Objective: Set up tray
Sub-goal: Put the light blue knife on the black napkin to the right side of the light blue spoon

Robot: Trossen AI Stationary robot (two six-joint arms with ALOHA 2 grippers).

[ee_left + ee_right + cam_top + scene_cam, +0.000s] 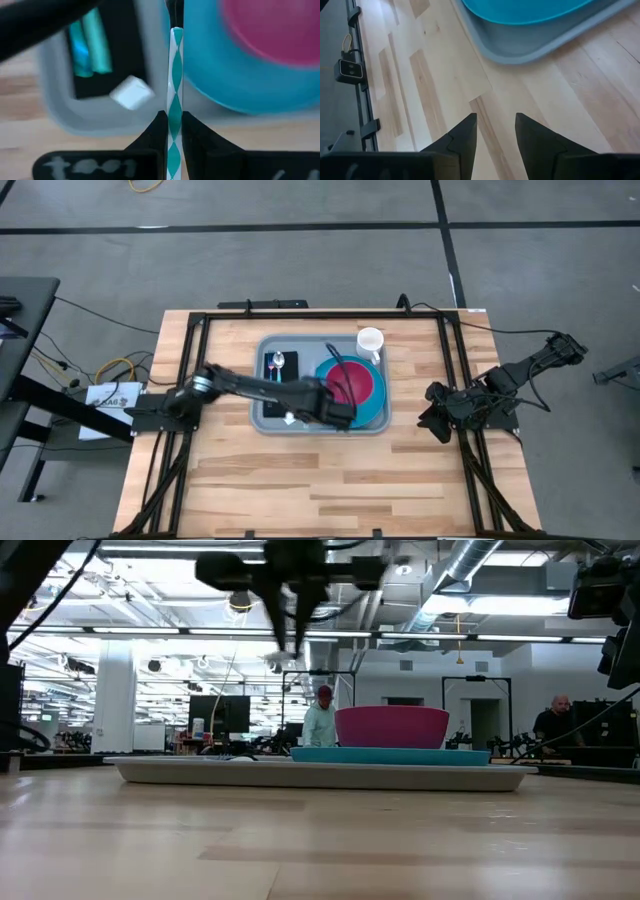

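The grey-blue tray [262,415] lies mid-table. It carries a blue plate [377,408] with a magenta bowl [362,383], a white cup [370,341] and a black napkin [270,376] with a spoon [278,362]. My left gripper [338,414] hovers over the tray's near edge, shut on a teal-and-white striped straw [175,75]. In the low view it hangs high above the tray [200,772]. My right gripper [496,125] is open above bare wood, to the right of the tray's near right corner [520,50], touching nothing. My left gripper pinches the striped straw between its two fingers [156,131], at a spot partway along its length [174,107]. The fingers lie along the straw, which runs on past their tips toward the table's far side, over the plate's edge. The straw is lifted clear of the tray.
A small white cube [131,92] lies on the tray floor near the napkin's near edge. Teal-handled cutlery [90,42] rests on the napkin. Black frame rails [185,380] border the table's left and right sides. Bare wood [320,480] stretches in front of the tray. People stand in the room behind.
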